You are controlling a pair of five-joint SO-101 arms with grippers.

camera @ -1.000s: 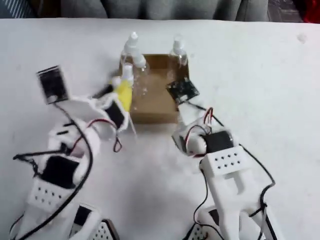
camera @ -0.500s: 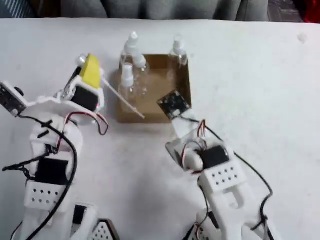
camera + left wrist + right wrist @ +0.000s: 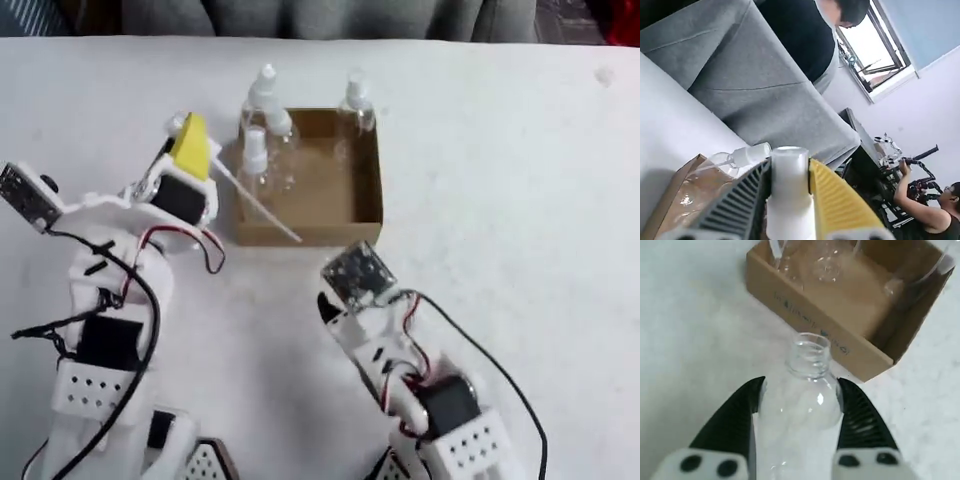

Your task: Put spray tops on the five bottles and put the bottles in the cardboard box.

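While the box (image 3: pixel 330 235) holds bottles (image 3: pixel 255 165), one bottle (image 3: pixel 807 390) gapes.

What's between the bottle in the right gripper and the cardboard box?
Only bare table lies between the bottle in the right gripper and the cardboard box, at its near wall, as the right wrist view shows.
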